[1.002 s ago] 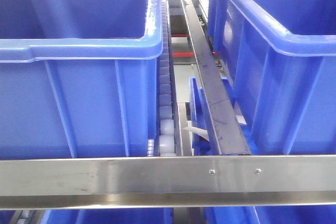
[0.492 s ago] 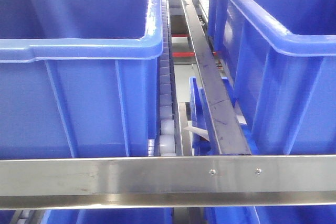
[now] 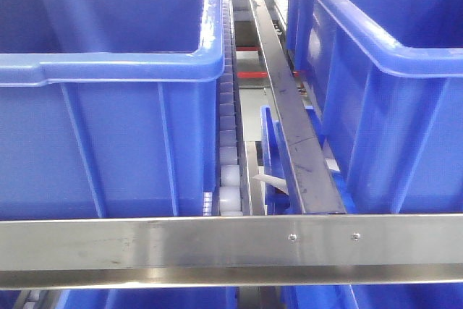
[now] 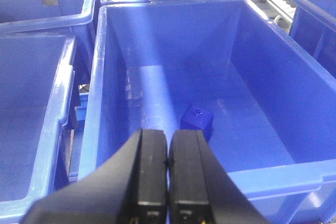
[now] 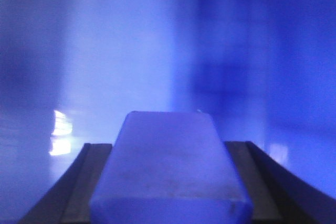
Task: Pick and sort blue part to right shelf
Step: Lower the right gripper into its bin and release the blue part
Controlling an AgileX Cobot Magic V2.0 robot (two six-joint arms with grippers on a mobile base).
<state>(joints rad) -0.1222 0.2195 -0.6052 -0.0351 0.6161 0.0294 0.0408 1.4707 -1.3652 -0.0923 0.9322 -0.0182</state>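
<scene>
From the front camera I see neither arm; both big blue bins [image 3: 108, 142] run off the frame edges, and the steel front rail [image 3: 217, 247] covers their bases. On the right wrist view the blue part [image 5: 168, 166] fills the foreground out of focus, its lower end cropped, and the blue background is only a blur. I can't read the marking on the small blue block [image 4: 197, 120].

Before me the shelf [image 3: 217, 247] carries two blue bins [image 3: 108, 142], left and right, with white roller tracks [image 3: 228, 157] between them.
</scene>
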